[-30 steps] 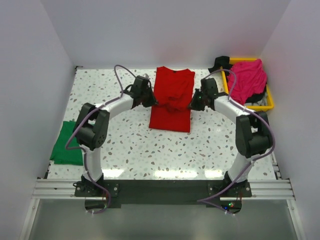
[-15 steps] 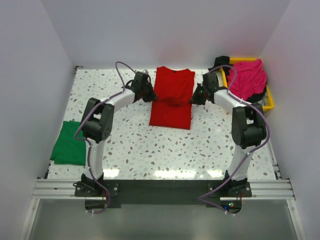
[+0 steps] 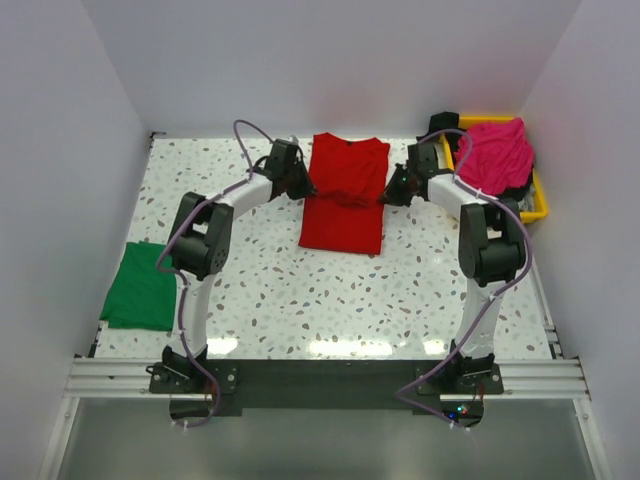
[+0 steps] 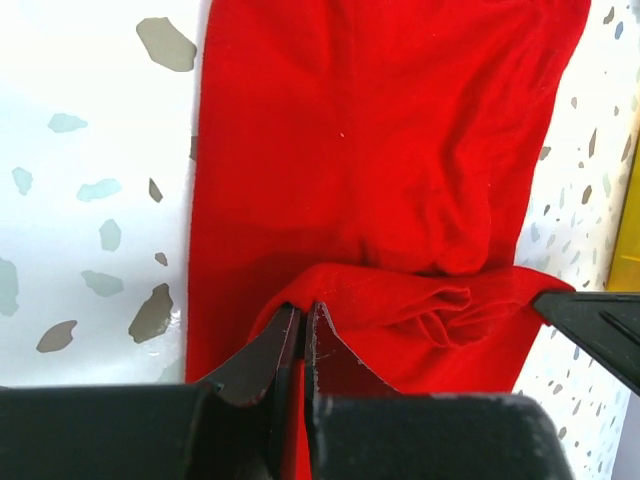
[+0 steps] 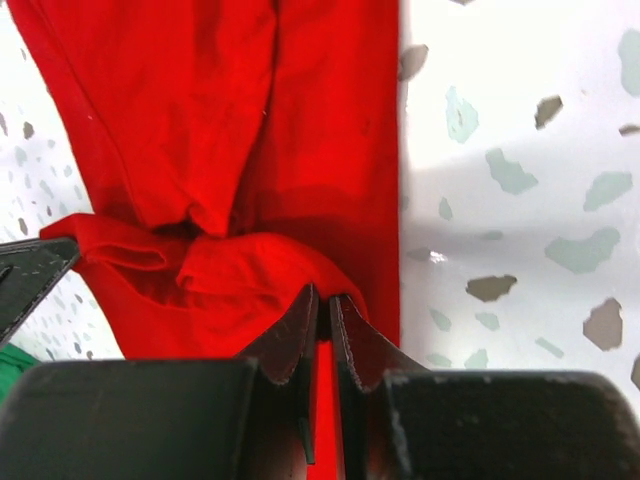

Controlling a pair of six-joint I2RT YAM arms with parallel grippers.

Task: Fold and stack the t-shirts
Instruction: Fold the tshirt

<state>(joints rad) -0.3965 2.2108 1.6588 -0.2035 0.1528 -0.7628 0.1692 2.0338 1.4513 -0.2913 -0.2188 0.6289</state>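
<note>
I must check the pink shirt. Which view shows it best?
The top external view: the magenta-pink t-shirt lies heaped in the yellow tray. Neither wrist view shows it; both show the red t-shirt.

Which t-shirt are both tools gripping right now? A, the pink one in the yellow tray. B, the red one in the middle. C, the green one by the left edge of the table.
B: the left tool and the right tool are each shut on a bunched fold of the red t-shirt, one from either side; the green t-shirt and the pink t-shirt lie untouched.
</note>
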